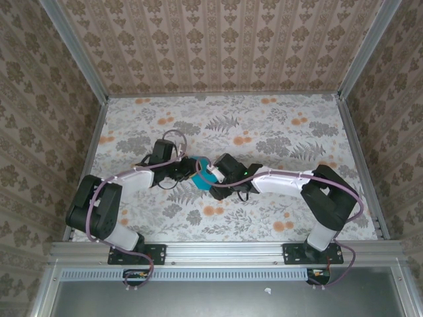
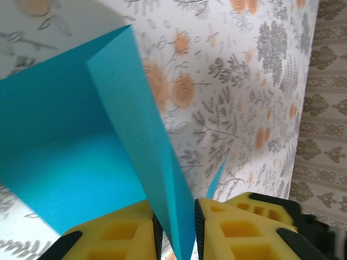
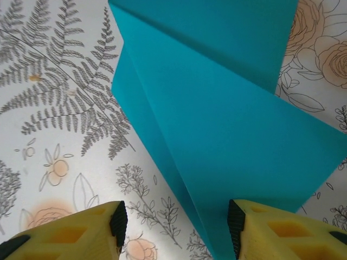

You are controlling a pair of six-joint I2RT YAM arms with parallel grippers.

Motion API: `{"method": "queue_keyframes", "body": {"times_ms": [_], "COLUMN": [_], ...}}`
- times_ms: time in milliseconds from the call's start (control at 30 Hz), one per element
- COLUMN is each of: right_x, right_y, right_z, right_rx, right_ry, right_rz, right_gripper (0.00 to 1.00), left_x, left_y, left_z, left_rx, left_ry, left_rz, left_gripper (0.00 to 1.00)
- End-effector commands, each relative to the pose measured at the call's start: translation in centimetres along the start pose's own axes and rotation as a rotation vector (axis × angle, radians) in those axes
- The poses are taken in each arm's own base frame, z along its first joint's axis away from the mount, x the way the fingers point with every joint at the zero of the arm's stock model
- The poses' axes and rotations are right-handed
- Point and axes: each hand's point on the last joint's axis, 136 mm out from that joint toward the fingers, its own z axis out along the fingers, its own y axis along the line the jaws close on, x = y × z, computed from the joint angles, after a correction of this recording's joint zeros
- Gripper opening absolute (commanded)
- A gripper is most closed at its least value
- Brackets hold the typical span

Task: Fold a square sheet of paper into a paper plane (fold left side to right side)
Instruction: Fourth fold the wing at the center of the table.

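Square sheet of paper (image 1: 200, 179): on floral surface (image 1: 277, 132); left tool (image 2: 178, 230) clenched on its raised flap; right tool (image 3: 176, 216) released; cyan, creased.

We find the square sheet of paper (image 1: 197, 180) on the table (image 1: 284, 129) near its middle. The left gripper (image 2: 176, 219) is on its left and the right gripper (image 3: 176, 216) on its right, with a raised flap between the left fingers (image 2: 230, 230).

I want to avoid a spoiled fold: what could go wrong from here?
1. The raised flap of the cyan sheet of paper stands slanted between the fingers of the left gripper; closing may crease it crooked.
2. The right gripper is open over the sheet, so nothing clearly pins it; a pull might drag it.
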Motion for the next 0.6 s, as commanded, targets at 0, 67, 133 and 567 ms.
{"method": "queue_keyframes", "body": {"times_ms": [0, 67, 133, 567], "right_x": [-1.7, -1.8, -1.7, -1.1], "right_y": [-0.4, -0.5, -0.7, -1.4], "right_z": [0.2, 0.4, 0.7, 1.7], "right_rx": [0.040, 0.049, 0.056, 0.096], "right_ry": [-0.039, -0.038, -0.029, 0.016], "right_rz": [-0.036, -0.036, -0.034, -0.010], "right_gripper": [0.53, 0.51, 0.49, 0.12], "left_x": [-0.7, -0.7, -0.6, -0.1], "left_y": [-1.8, -1.8, -1.8, -1.0], "left_z": [0.2, 0.2, 0.3, -0.4], "left_rx": [0.047, 0.044, 0.041, 0.001], "left_ry": [0.001, 0.004, 0.009, 0.011], "left_rz": [0.023, 0.022, 0.022, 0.021], "left_gripper": [0.24, 0.23, 0.23, 0.32]}}
